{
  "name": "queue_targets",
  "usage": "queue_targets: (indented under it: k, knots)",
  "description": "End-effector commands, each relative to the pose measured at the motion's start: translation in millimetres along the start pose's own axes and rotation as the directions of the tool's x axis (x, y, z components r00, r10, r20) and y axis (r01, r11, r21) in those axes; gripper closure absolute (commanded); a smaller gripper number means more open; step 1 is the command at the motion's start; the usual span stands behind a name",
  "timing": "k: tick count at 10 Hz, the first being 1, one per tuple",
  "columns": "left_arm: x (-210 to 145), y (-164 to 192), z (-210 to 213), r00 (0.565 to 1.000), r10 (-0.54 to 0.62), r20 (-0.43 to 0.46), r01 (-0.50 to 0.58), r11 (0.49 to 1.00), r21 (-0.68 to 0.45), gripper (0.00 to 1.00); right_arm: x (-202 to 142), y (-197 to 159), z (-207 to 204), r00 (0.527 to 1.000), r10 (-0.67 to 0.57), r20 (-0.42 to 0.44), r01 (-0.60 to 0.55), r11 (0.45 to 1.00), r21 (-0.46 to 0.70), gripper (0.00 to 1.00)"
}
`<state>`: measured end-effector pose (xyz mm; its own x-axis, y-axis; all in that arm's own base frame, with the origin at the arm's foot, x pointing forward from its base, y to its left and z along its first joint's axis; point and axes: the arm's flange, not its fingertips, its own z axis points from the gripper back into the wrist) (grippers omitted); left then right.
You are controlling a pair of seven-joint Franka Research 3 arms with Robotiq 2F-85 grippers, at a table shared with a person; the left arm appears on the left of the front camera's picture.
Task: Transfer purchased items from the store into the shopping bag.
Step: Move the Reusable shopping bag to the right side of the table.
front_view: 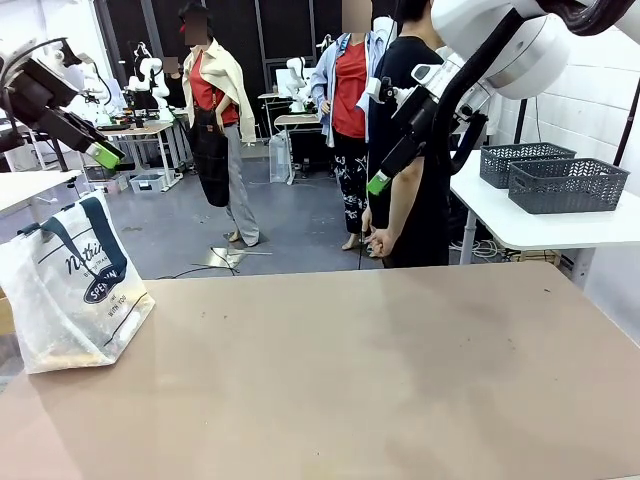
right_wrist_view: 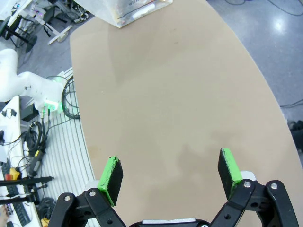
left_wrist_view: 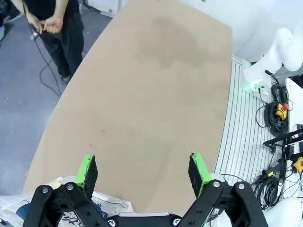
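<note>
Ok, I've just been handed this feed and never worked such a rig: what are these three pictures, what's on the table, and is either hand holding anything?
You are looking at two white robot arms at one brown table. The front view is taken from between the arms, looking across at a person standing at the far side. The other two pictures come from cameras on each wrist, looking down along that arm's own green-padded fingers.

The left hand and the right hand both hang above the table with jaws wide open, holding nothing.

On the table, at its left end, stands the shopping bag, translucent plastic with navy handles and print. Something pale lies in its bottom; I cannot tell what. Two dark grey baskets sit on a white side table behind, to the right.
</note>
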<state>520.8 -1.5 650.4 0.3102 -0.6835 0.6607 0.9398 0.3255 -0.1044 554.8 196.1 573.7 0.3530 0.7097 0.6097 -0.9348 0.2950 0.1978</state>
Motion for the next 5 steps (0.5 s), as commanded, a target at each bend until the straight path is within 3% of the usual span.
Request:
queue_targets:
  k: [1, 5]
  knots:
    - [1.2, 0.2, 0.1, 1.000, 0.003, -0.003, -0.003, 1.000, 0.000, 0.00, 0.7, 0.1, 1.9, 1.000, -0.005, -0.018, 0.005, 1.000, -0.002, 0.00]
    - [1.2, 0.2, 0.1, 1.000, 0.003, -0.003, -0.003, 1.000, 0.000, 0.00, 0.7, 0.1, 1.9, 1.000, -0.005, -0.018, 0.005, 1.000, -0.002, 0.00]
